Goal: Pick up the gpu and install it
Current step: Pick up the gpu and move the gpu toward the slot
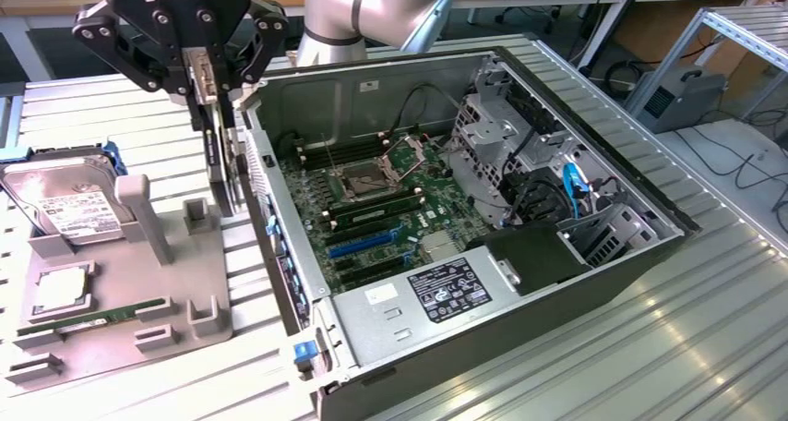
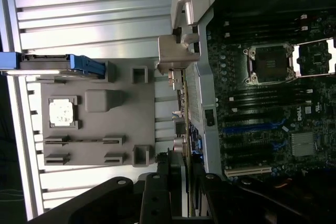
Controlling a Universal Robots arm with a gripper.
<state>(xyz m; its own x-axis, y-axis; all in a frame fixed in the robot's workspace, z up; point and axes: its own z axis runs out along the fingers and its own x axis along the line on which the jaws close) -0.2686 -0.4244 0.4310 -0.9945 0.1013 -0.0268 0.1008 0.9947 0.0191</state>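
Exterior view first: your tool (image 1: 216, 102) sits high at the exterior view's left, with its fingers partly closed and pinching the upper edge of the gpu (image 1: 223, 167). The card hangs upright and edge-on below the fingers, a thin dark slab. It is just beside the outer wall of the open computer case (image 1: 615, 209), on the side facing the grey holder tray (image 1: 185, 319). You cannot tell from here whether its lower end touches the tray's small upright post or is clear of it.

In the wrist view you look down along the card. The tool (image 2: 178, 174) has one black finger on each face of the gpu (image 2: 181, 108). The card's silvery end bracket (image 2: 184, 19) is at the end far from the fingers. The card runs along the gap between the tray (image 2: 142, 124) and the case wall (image 2: 202, 103), and it is not inside the case.

The motherboard (image 1: 382, 209) lies exposed in the case, and its long blue slots (image 1: 364, 241) are bare. On the tray you can see the hard drive (image 1: 68, 204) propped in its cradle, the memory stick (image 1: 105, 312) standing on its long edge, and a square processor chip (image 1: 59, 292). Everything stands on the ribbed metal worktop (image 1: 689, 347).
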